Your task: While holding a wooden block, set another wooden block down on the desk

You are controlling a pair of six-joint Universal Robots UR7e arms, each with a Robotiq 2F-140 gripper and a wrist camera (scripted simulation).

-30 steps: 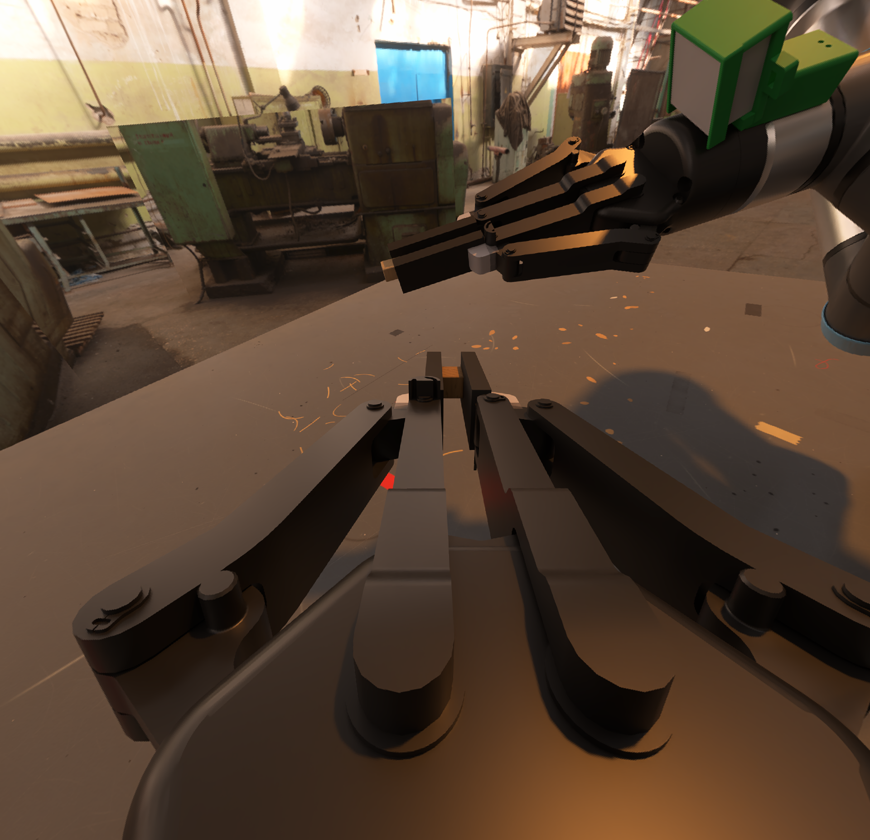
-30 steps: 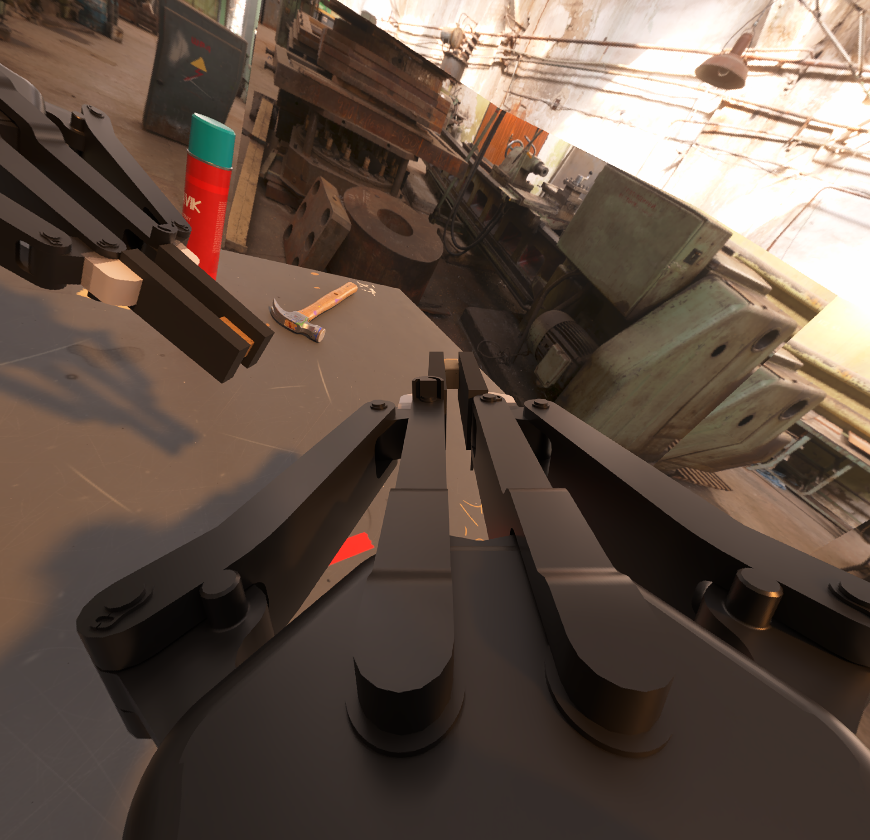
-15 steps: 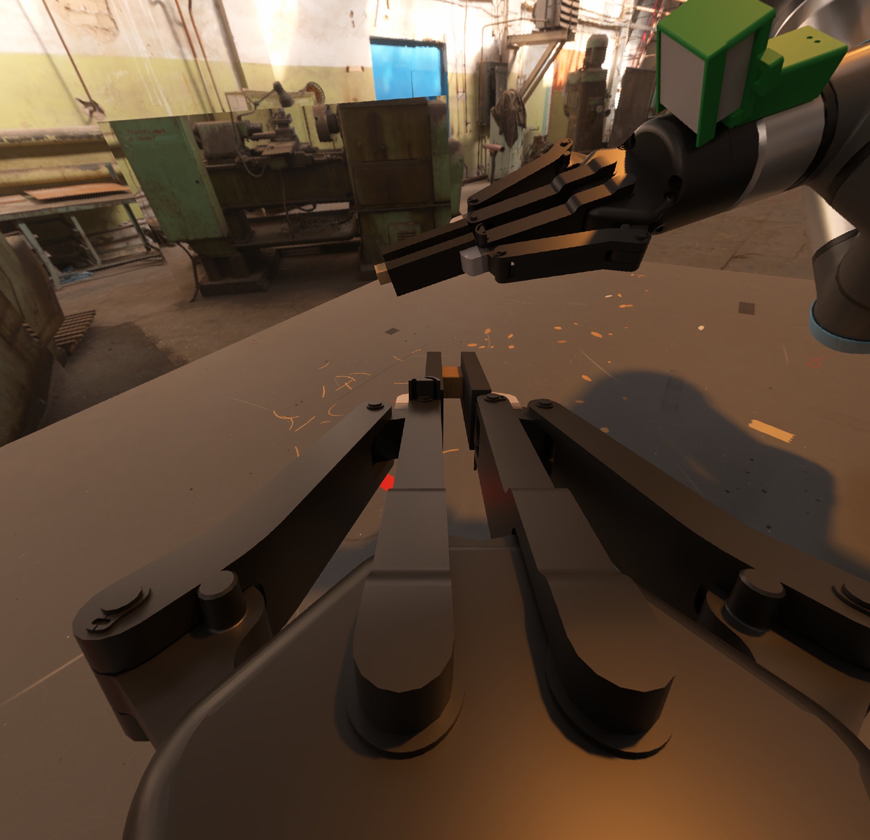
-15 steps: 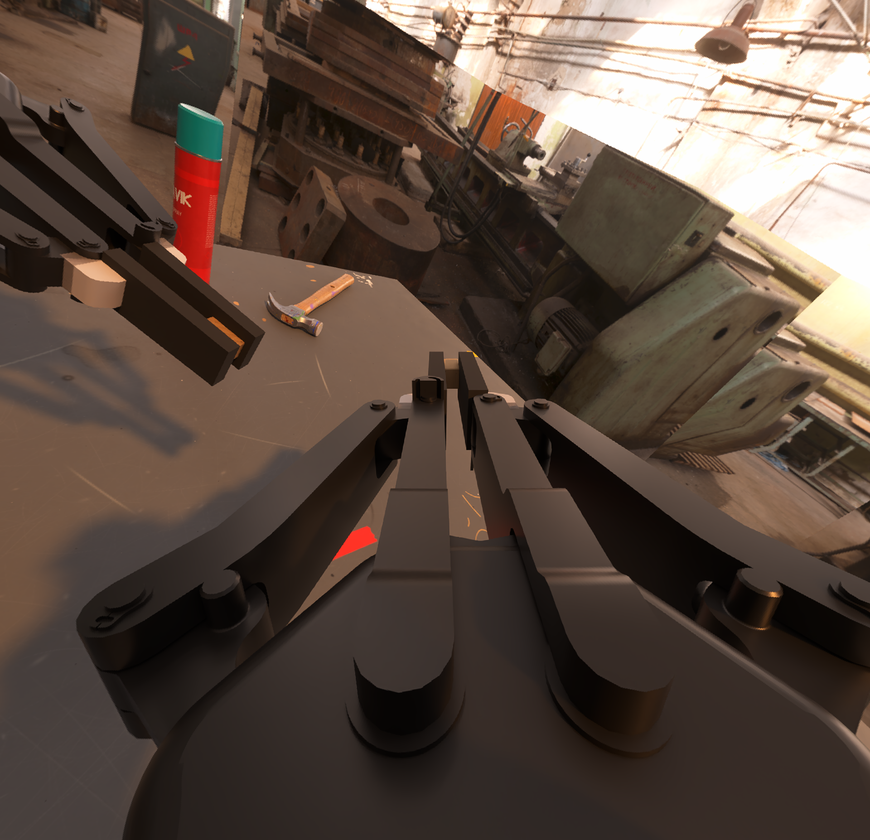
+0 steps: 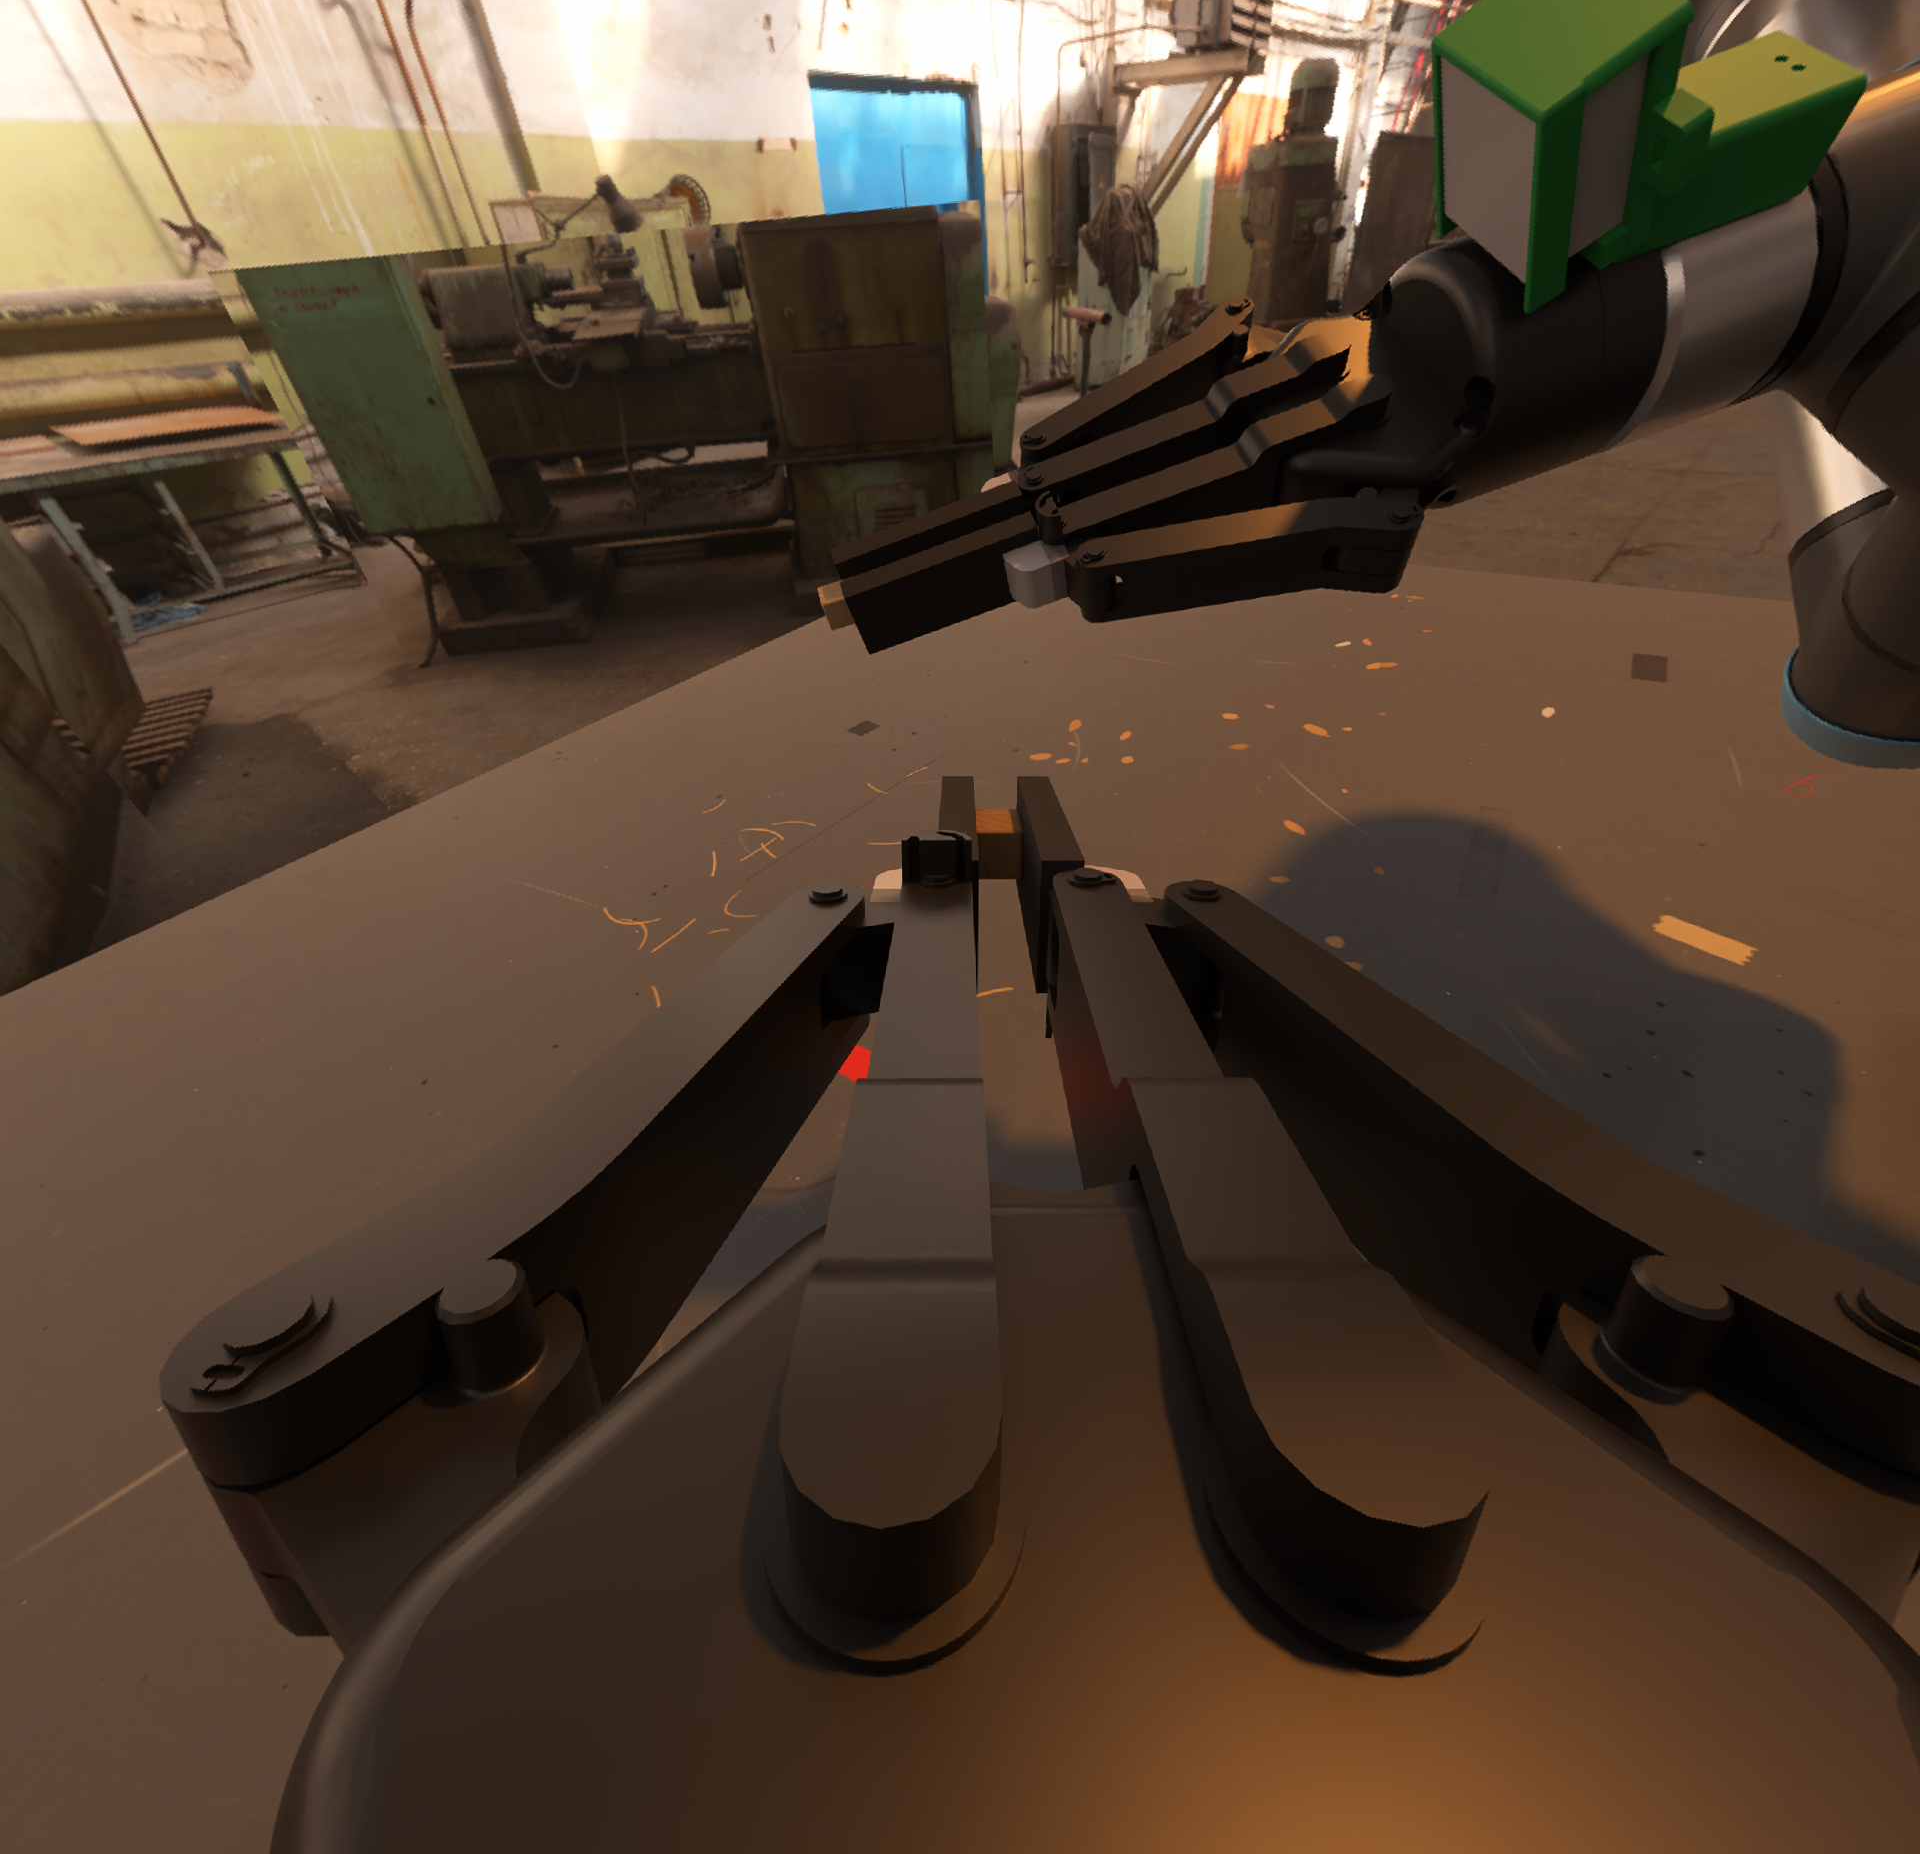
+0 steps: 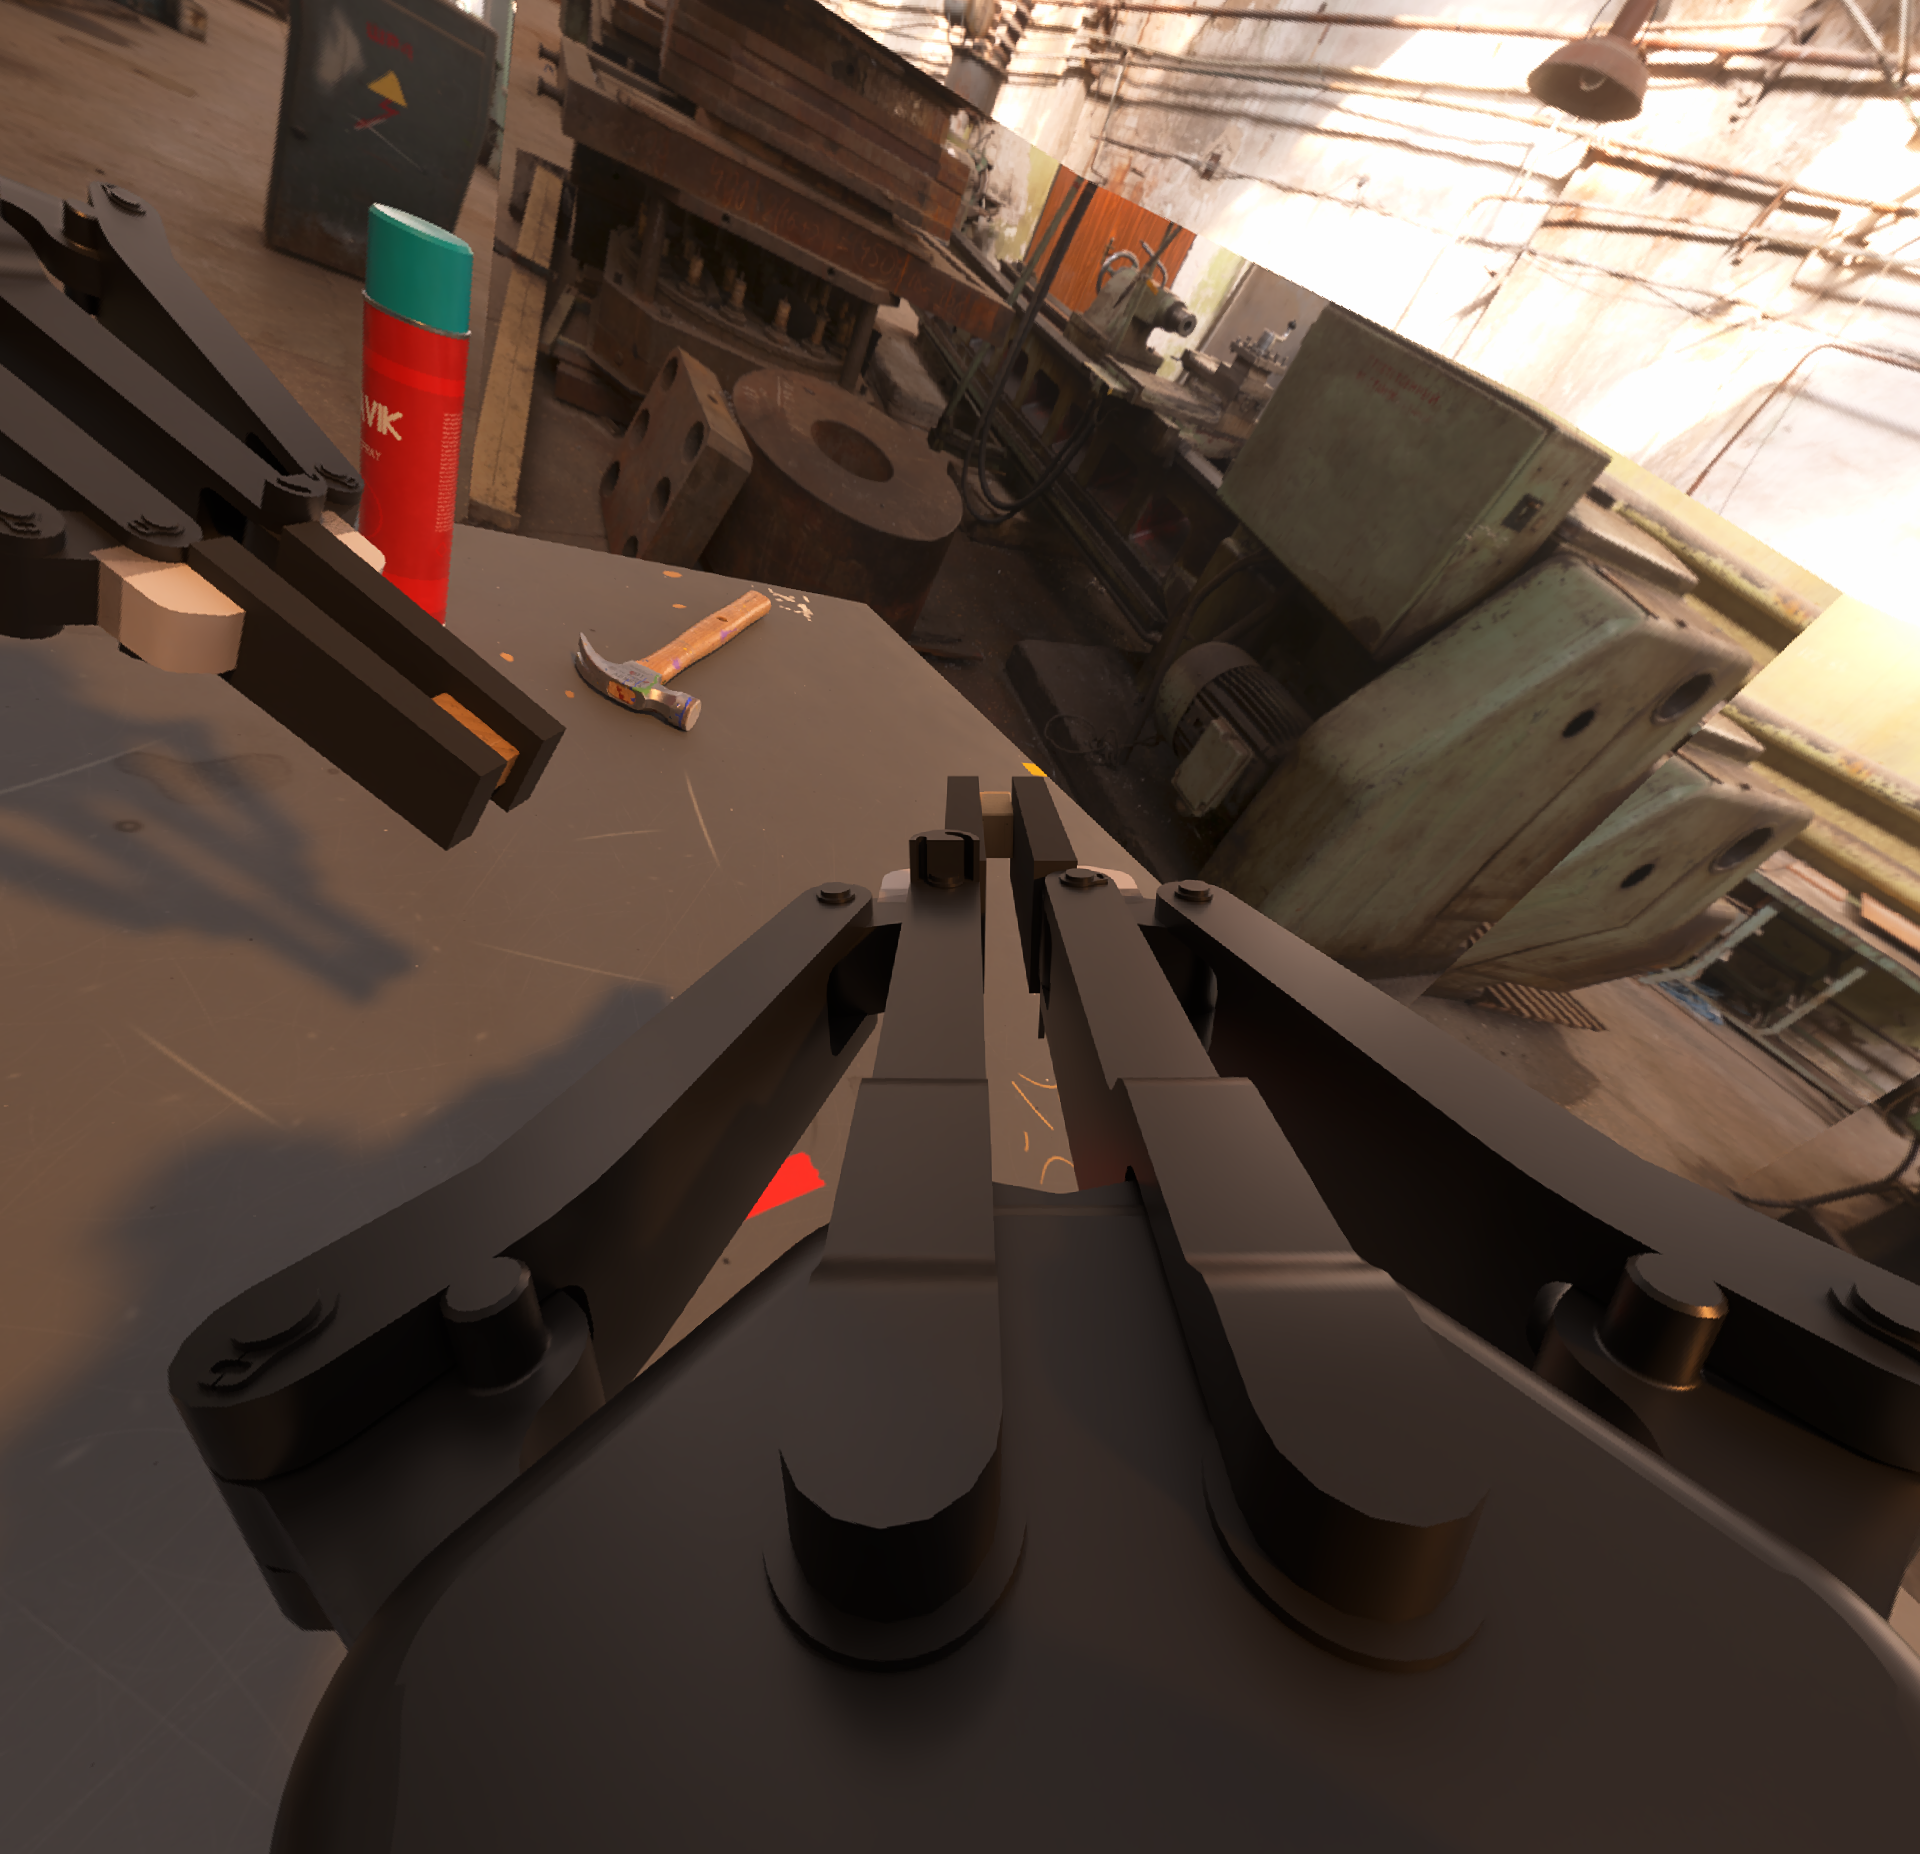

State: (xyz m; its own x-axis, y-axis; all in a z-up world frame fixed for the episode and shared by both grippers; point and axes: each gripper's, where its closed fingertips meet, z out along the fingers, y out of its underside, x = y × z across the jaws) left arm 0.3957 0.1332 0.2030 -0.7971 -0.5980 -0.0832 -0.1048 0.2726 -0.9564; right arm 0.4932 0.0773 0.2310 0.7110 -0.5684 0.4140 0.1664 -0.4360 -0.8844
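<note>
Wood shows at the tips of both hands: the left hand [image 5: 997,817] is clenched on a small orange-brown block [image 5: 995,836], and the right hand [image 6: 995,815] is clenched on a paler block [image 6: 995,817]. Both blocks are held clear of the dark surface [image 5: 416,1025], neither set down; the right hand is seen from the left wrist view poised above the far part of the surface, with its shadow cast well below it. Only a narrow end face of each block is exposed between flat, matte black fingers, so its full shape cannot be told. The surface is smooth and dull, marked with fine scratches and scattered orange flecks. A hammer [image 6: 670,661] with a wooden handle and steel head lies near the far edge, and a red spray can [image 6: 410,454] with a teal cap stands upright behind the left hand. If either block were released at this height, it would be judged likely to bounce or tumble on the hard surface, perhaps toward the edge, which lies close ahead of the right hand. A squarely cut light block gripped by so little of its length could also twist between the smooth pads during descent. The held block might be slackened by mistake if both hands were opened together.
</note>
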